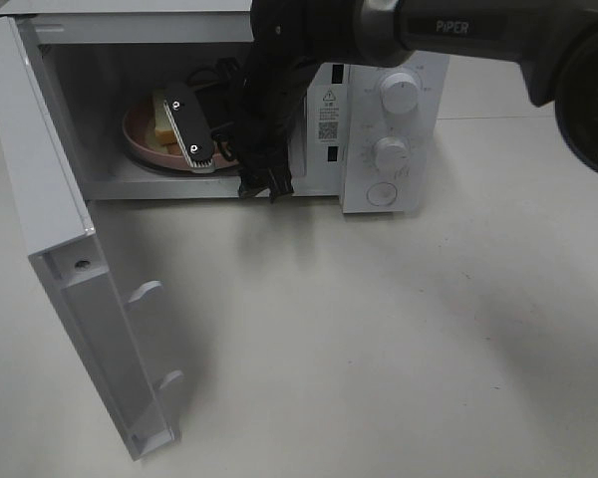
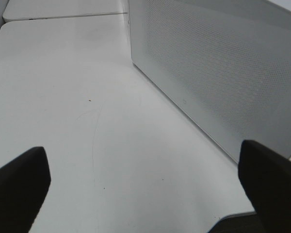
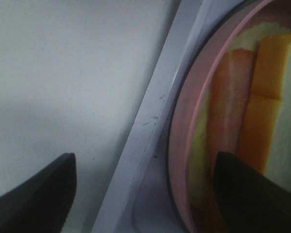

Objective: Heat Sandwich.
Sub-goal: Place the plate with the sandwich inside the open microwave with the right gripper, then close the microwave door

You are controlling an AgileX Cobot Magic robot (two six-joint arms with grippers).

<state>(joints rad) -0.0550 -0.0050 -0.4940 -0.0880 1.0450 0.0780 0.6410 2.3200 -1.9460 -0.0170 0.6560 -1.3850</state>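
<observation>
The sandwich, pale bread with an orange filling, lies on a round pink plate inside the open microwave. My right gripper reaches into the cavity at the plate's right side. In the right wrist view the gripper is open. The plate's rim and the sandwich lie between its fingertips, and I cannot tell whether they touch. My left gripper is open and empty over the bare table, beside the microwave's perforated wall. It is out of the exterior high view.
The microwave door stands swung wide open to the left, reaching toward the table's front. Two knobs and a button are on the control panel at the right. The right arm crosses above the microwave.
</observation>
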